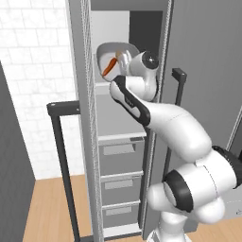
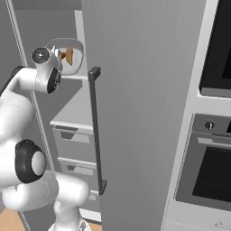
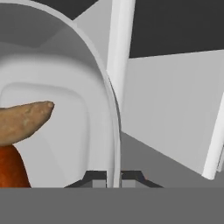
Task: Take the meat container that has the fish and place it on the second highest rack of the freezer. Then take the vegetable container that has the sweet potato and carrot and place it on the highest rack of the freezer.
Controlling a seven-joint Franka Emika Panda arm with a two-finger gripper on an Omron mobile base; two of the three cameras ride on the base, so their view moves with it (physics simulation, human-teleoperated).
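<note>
Pincer [image 3: 113, 183], bottom centre of the hand view: two dark tips clamped narrow on the rim of the shallow light-grey rounded-square vegetable container [image 3: 94, 70]. Container, upper centre of the left base view [image 1: 105, 52]: tipped steeply on edge, held up inside the tall dark-grey freezer [image 1: 80, 118] just above the flat pale-grey highest rack [image 1: 105, 85]. Contents: brown-tan pointed sweet potato [image 3: 22, 122] lying against the bright orange carrot [image 3: 11, 168] at left of the hand view. Lower in the freezer: second pale shelf [image 1: 118, 120], then three grey drawers [image 1: 120, 158].
</note>
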